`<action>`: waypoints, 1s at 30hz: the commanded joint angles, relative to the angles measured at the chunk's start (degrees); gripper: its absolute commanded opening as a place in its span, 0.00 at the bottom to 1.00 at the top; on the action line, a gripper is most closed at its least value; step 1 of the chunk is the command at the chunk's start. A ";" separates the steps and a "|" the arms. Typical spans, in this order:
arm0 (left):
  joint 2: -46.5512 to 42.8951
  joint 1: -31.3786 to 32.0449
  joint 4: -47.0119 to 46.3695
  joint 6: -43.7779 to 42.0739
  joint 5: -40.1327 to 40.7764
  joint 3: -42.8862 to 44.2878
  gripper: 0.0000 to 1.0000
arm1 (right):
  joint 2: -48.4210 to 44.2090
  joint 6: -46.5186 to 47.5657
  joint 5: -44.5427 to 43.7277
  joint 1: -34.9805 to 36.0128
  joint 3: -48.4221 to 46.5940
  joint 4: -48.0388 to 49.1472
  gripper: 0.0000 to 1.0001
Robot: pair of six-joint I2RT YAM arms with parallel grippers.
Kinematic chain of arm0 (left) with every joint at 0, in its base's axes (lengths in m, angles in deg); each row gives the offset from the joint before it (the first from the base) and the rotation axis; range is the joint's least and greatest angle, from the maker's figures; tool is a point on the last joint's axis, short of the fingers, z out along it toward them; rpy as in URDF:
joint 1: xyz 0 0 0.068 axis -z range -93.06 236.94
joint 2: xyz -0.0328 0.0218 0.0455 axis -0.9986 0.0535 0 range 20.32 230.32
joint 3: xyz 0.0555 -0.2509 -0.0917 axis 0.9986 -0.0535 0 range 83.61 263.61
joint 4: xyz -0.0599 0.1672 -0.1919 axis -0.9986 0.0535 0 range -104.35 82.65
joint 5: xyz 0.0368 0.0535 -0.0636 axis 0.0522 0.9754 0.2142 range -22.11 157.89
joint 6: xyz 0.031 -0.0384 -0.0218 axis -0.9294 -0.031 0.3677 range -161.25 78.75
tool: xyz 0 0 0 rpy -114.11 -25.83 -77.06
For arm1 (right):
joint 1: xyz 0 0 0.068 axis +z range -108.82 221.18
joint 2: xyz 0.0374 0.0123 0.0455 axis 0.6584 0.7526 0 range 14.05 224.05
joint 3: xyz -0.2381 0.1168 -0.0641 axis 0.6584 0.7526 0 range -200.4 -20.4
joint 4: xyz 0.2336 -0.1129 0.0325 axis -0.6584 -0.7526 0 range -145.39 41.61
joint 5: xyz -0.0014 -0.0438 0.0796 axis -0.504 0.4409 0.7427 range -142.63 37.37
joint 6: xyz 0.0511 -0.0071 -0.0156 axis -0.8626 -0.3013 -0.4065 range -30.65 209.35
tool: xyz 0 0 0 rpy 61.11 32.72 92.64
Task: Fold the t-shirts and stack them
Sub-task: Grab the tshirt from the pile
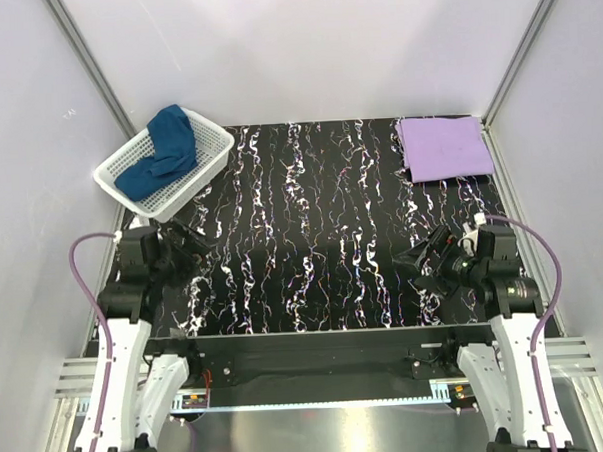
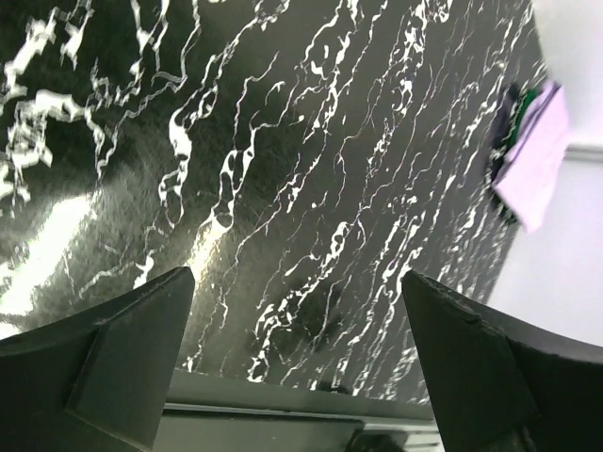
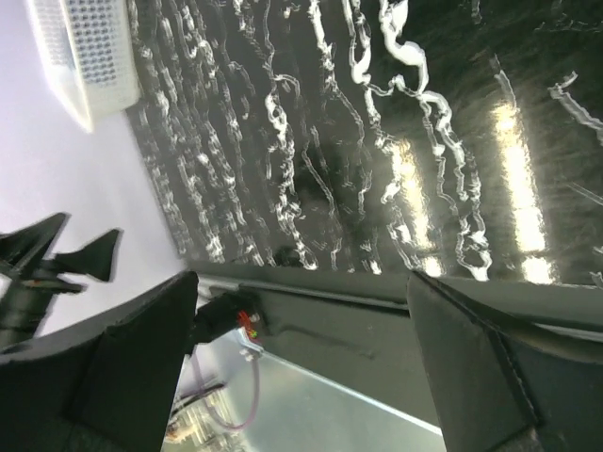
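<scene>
My 2 claws, left gripper (image 1: 180, 239) and right gripper (image 1: 425, 258), gaped empty. The teal shirt (image 1: 164, 150) sat in the basket (image 1: 120, 190) beyond the left, the lavender shirt (image 1: 443, 147) beyond the right. I judged pinching teal's topmost bunch best.

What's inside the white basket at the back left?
A crumpled teal-blue t-shirt lies in the white basket, heaped toward its far side. The shirt covers that part of the basket floor, so anything beneath it cannot be seen.

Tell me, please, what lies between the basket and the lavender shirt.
Nothing but bare marbled tabletop separates the basket and the lavender shirt; the top external view shows it.
</scene>
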 commanded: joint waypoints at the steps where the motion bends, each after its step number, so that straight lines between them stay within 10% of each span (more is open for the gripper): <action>1: 5.21 -1.23 -5.33 -6.52 -0.73 6.22 0.99 | 1.45 6.75 -8.86 0.48 -8.28 -2.02 1.00; 11: 50.69 -9.92 -6.22 -16.79 21.06 43.20 0.98 | 13.84 18.09 -7.33 0.48 -19.28 -7.49 1.00; 16: 73.06 -13.45 -1.13 -20.05 16.86 71.07 0.92 | 18.76 20.99 -10.48 0.39 -24.99 -7.84 1.00; 30: 99.89 -14.77 -15.79 -21.38 11.60 82.53 0.80 | 35.73 19.33 -12.69 0.39 -31.68 -4.06 1.00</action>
